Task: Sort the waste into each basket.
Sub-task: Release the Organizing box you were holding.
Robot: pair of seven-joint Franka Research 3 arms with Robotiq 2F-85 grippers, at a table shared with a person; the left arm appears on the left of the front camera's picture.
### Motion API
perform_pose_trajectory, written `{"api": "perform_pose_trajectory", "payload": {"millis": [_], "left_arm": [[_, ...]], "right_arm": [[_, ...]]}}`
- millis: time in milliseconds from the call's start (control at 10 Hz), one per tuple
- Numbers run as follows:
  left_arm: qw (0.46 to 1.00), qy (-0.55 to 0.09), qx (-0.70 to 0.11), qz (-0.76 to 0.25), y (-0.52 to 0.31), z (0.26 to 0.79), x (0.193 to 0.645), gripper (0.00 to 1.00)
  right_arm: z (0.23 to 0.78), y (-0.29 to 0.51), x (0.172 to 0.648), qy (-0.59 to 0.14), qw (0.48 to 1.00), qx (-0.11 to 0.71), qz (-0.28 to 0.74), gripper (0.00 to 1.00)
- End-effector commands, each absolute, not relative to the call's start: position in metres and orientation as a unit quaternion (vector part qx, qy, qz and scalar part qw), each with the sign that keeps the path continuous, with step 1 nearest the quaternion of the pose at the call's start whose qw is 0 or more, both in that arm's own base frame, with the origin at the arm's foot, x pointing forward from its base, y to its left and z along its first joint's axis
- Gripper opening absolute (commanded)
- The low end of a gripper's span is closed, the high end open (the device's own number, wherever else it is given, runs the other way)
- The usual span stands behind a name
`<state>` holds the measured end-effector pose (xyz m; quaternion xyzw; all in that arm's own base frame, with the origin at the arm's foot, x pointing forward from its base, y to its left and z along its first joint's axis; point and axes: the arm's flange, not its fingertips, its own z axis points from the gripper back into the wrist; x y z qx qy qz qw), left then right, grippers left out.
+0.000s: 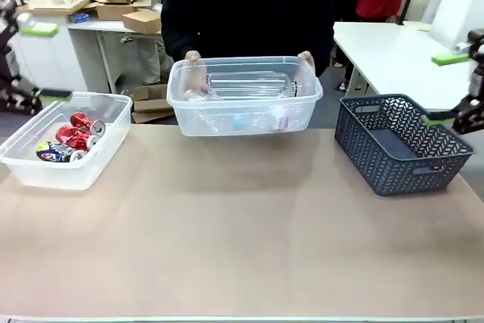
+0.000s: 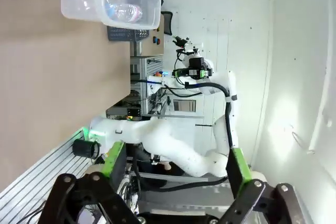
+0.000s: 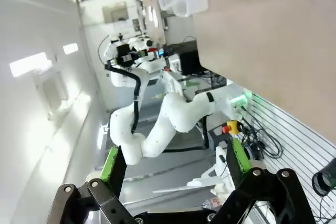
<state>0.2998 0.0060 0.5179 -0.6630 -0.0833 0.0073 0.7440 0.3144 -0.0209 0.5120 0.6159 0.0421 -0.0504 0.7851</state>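
Clear tub (image 1: 68, 153) at the table's (image 1: 242, 240) left edge holds crushed red and multicoloured cans (image 1: 72, 138). A second clear tub (image 1: 243, 97), at the far edge and gripped by a person's hands (image 1: 306, 59), holds clear plastic bottles (image 1: 249, 85); their number is hard to make out through the walls. Dark lattice basket (image 1: 401, 141) sits at the right edge. Left gripper (image 2: 173, 182) and right gripper (image 3: 176, 179) stand wide, empty. Cans and bottles are probably light, thin-walled, slippery: grasp across the body.
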Motion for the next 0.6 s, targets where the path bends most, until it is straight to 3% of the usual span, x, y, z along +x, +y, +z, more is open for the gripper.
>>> {"api": "perform_pose_trajectory", "payload": {"millis": [0,500], "left_arm": [[0.779,-0.106,-0.616,-0.044,-0.0366,0.5557,0.2704,1.00],[0.779,-0.106,-0.616,-0.044,-0.0366,0.5557,0.2704,1.00]], "right_arm": [[0.5571,0.0095,0.3005,0.043,0.829,0.557,-0.016,1.00],[0.5571,0.0095,0.3005,0.043,0.829,0.557,-0.016,1.00]]}}
